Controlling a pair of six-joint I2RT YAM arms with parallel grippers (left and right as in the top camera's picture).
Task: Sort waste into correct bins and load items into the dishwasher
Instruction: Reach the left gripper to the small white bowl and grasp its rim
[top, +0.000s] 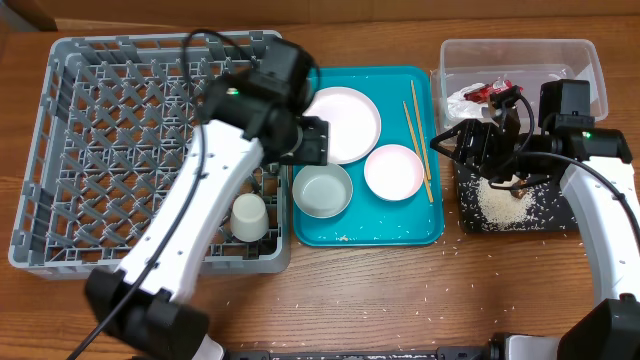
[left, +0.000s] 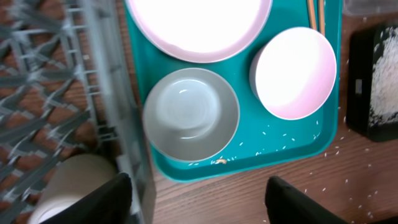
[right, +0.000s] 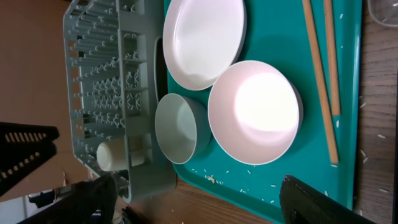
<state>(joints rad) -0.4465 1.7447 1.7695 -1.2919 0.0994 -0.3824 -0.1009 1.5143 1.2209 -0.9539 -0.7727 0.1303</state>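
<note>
My L gripper (left: 199, 182): wide open, empty, over teal tray's (left: 280, 137) left edge. R gripper (right: 198, 185): also wide, empty, just right of tray.

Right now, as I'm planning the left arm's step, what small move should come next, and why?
Probably lower the left pincer onto the shaded bowl: it is open and empty, the bowl sits just ahead, and the cup is already in the rack.

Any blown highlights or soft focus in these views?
Left wrist: plate and pink-tinted bowl blown out, cup and rack blurred. Right wrist: glare on the same bowl's centre. Overhead: even light, left arm motion-blurred.
</note>
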